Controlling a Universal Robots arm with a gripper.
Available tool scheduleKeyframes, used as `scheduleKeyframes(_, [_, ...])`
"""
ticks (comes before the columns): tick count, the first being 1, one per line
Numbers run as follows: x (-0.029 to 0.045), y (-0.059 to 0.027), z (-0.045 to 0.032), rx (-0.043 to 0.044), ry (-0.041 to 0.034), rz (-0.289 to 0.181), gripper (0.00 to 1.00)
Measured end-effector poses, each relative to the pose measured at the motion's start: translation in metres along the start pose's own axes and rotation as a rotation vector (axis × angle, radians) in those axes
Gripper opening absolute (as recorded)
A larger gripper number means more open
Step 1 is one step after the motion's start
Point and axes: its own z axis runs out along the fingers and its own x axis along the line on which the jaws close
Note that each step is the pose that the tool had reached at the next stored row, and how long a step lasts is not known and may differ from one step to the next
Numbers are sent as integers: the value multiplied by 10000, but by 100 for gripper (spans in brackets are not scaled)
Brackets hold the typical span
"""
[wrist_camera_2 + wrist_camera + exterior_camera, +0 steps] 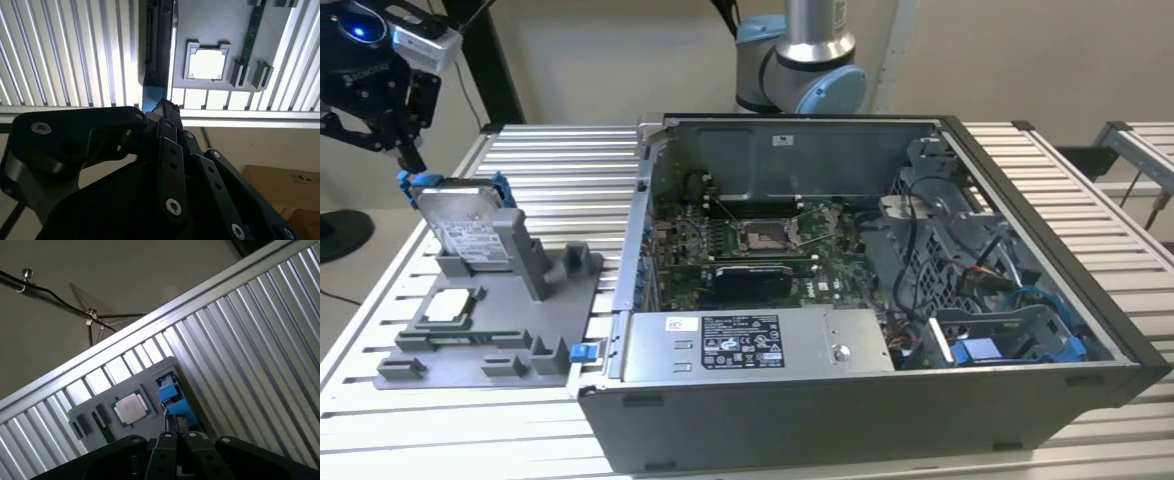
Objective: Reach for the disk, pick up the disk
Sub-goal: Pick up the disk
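1. The disk (460, 225) stands on edge in a slot of the grey holder (520, 335), at the exterior view's left side of the tabletop (547, 160).
2. Its long axis runs roughly upright, and its lower part is hidden by the holder. The white-labelled broad face looks toward the exterior camera.
3. Blue plastic parts sit at its 2 upper corners.
4. The end effector (403, 162) hangs just above the disk's upper corner on the exterior view's left, at or almost touching the blue part there.
5. The end effector is closed.
6. In the second wrist view the disk (159, 45) appears edge-on, directly beyond the end effector (165, 107).
7. A pale processor chip (450, 305) lies flat on the holder, near the disk.
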Motion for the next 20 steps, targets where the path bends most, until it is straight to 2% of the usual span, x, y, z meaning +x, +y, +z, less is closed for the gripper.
scheduleKeyframes(5, [0,0,9,131,-52,-923,0])
scheduleKeyframes(11, [0,-1,18,328,-134,-2007,0])
scheduleKeyframes(14, [0,-1,24,395,-162,-2560,0])
scheduleKeyframes(18, [0,0,29,401,-163,-3268,0])
scheduleKeyframes(20, [0,0,30,399,-163,-3447,0])
